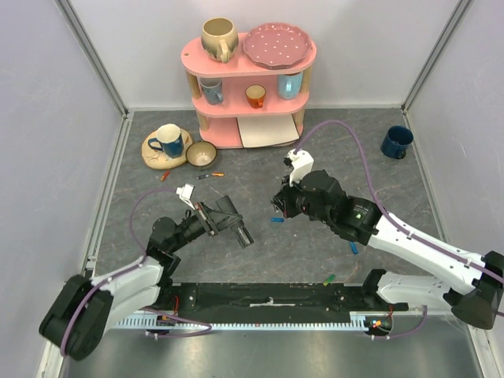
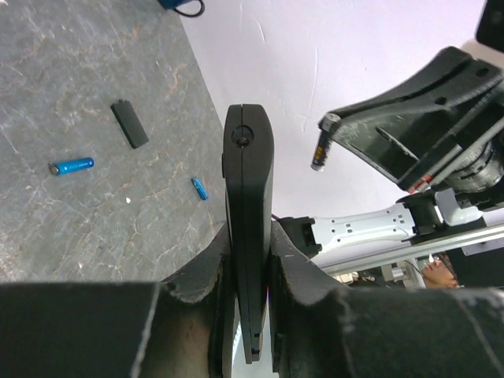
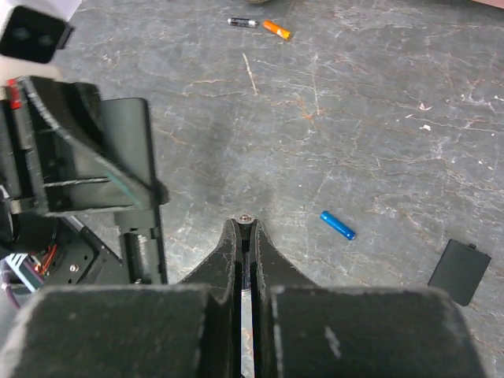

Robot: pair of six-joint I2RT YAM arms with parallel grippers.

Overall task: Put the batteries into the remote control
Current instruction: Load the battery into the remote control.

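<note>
My left gripper [image 1: 223, 214] [image 2: 249, 236] is shut on the black remote control [image 2: 248, 181], held edge-on above the table; its end sticks out in the top view [image 1: 241, 234]. In the right wrist view the remote [image 3: 143, 236] shows its open battery bay. My right gripper [image 1: 282, 203] [image 3: 246, 230] is shut on a dark battery [image 2: 319, 151], whose metal tip [image 3: 246, 218] shows between the fingertips, a short way right of the remote. A blue battery [image 1: 276, 220] [image 3: 338, 225] [image 2: 72, 165] lies on the table below. The remote's black cover [image 3: 461, 272] [image 2: 129, 124] lies loose.
More batteries lie about: blue [image 1: 354, 248], green [image 1: 329, 279], orange [image 1: 216, 175] [image 3: 276, 29], black [image 3: 242, 22]. A pink shelf [image 1: 250, 126] with mugs and a plate stands at the back, a bowl [image 1: 201, 153] and mug on a coaster [image 1: 155, 154] at left, a blue mug [image 1: 396, 142] at right.
</note>
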